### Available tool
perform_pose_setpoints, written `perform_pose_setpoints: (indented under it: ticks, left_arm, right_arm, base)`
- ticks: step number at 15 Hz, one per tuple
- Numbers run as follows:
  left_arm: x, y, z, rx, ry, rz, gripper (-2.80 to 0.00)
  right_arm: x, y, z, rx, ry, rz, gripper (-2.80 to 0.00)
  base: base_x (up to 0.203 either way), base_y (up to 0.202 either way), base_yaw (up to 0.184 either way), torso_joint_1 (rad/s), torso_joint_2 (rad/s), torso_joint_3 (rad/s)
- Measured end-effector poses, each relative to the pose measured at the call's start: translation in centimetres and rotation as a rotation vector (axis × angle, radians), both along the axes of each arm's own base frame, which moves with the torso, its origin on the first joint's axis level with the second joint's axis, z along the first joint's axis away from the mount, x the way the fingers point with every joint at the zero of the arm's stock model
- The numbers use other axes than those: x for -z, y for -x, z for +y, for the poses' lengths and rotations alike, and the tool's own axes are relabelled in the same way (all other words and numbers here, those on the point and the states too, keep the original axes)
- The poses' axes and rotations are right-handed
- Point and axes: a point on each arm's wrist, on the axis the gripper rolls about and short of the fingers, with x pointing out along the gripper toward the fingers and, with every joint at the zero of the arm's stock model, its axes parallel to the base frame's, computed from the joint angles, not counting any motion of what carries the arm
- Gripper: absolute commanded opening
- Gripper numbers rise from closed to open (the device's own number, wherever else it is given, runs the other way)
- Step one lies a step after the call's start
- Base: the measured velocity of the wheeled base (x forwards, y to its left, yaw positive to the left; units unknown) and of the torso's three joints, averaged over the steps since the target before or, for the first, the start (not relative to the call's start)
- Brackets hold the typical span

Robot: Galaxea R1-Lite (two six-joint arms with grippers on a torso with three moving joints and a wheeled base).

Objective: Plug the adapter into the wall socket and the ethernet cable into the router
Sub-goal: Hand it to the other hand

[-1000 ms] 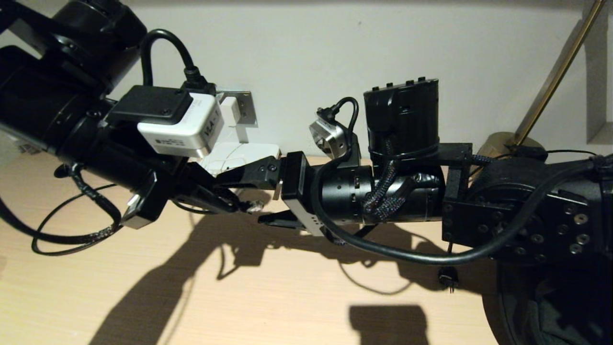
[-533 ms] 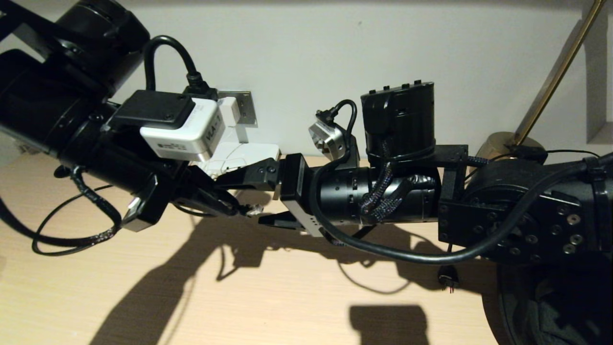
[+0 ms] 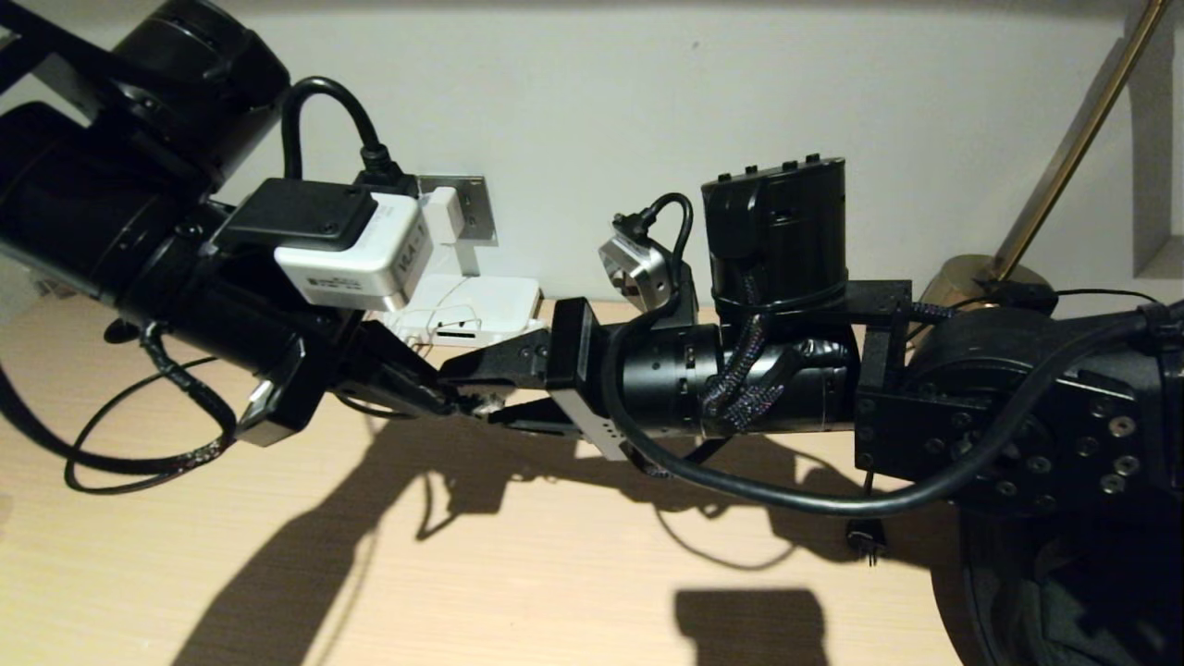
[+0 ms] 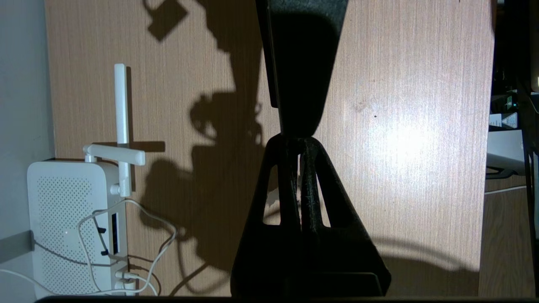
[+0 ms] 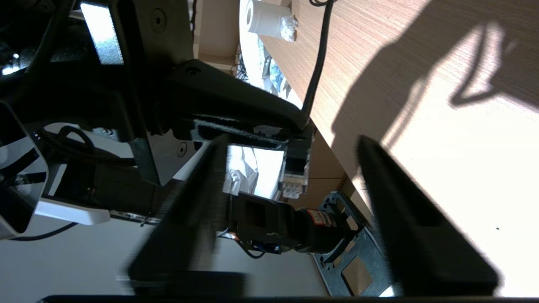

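Closing now, the right gripper (image 5: pixel 290 176) has narrowed around the small clear plastic plug (image 5: pixel 293 179).
Left gripper (image 4: pixel 300 158) pinches its thin black ethernet cable (image 5: pixel 316 63); plug lies between right fingers (image 5: pixel 404 219), pointing along them.

Head cam sits up high looking forward and down at the wooden desk (image 3: pixel 573 573) and the wall behind it, super close to both arms so they fill most of the shot. Left wrist cam looks along its fingers onto the desk, with the router (image 4: pixel 69 227) off at the wall side. Right wrist cam points sideways at the ethernet cable (image 5: pixel 293 176) plug, also visible from the head.
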Motion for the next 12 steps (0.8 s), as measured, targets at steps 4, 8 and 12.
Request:
perform_pose_setpoints:
  ticks: [4,8,12]
  left_arm:
    - [0.07,-0.17,-0.05,-0.001,0.001,0.000,-2.80]
    - [0.13,-0.20,-0.09,0.001,0.000,0.005,-2.80]
    - [0.11,-0.22,-0.09,0.002,-0.001,0.001,-2.80]
  right_arm:
    - [0.02,0.17,-0.11,-0.001,0.004,0.009,-2.80]
    - [0.12,0.76,-0.15,-0.010,0.007,0.011,-2.80]
    - [0.02,0.88,-0.19,-0.013,0.005,0.007,-2.80]
  base:
    - [0.000,0.000,0.000,0.000,0.00,0.000]
    - [0.000,0.000,0.000,0.000,0.00,0.000]
    - [0.000,0.000,0.000,0.000,0.00,0.000]
